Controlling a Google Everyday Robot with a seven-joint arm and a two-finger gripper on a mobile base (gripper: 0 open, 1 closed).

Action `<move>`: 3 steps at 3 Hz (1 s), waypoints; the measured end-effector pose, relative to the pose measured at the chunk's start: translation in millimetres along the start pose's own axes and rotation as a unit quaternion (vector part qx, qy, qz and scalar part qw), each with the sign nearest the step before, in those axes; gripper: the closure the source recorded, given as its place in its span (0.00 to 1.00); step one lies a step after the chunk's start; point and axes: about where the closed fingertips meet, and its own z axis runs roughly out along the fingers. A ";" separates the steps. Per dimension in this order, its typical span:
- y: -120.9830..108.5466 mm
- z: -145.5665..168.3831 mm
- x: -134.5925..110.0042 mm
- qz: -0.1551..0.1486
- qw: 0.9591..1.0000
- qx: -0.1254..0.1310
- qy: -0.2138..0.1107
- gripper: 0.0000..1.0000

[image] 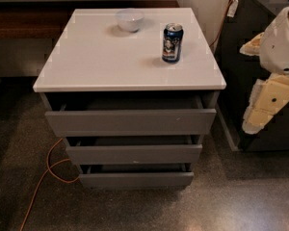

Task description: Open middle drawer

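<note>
The middle drawer (134,154), where is it?

Lower centre of the frame, the grey front between the top drawer (130,121) and the bottom drawer (136,179) of the cabinet (111,57). A dark gap shows above its front edge.

And the gripper (267,105)?

At the right edge, about level with the top drawer, well apart from the cabinet and touching nothing on it. It is released, fully open.

Anything on the white top?

A bowl (130,19) near the back, and a blue can (172,43) upright to its right. An orange cable (48,170) loops on the floor at lower left.
</note>
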 end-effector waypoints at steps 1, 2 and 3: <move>12.7 24.6 -2.5 -0.015 1.000 -0.004 -0.006 0.00; 21.3 55.8 -2.3 -0.019 1.000 -0.013 -0.012 0.00; 34.4 112.2 -2.4 -0.016 0.999 -0.013 -0.027 0.00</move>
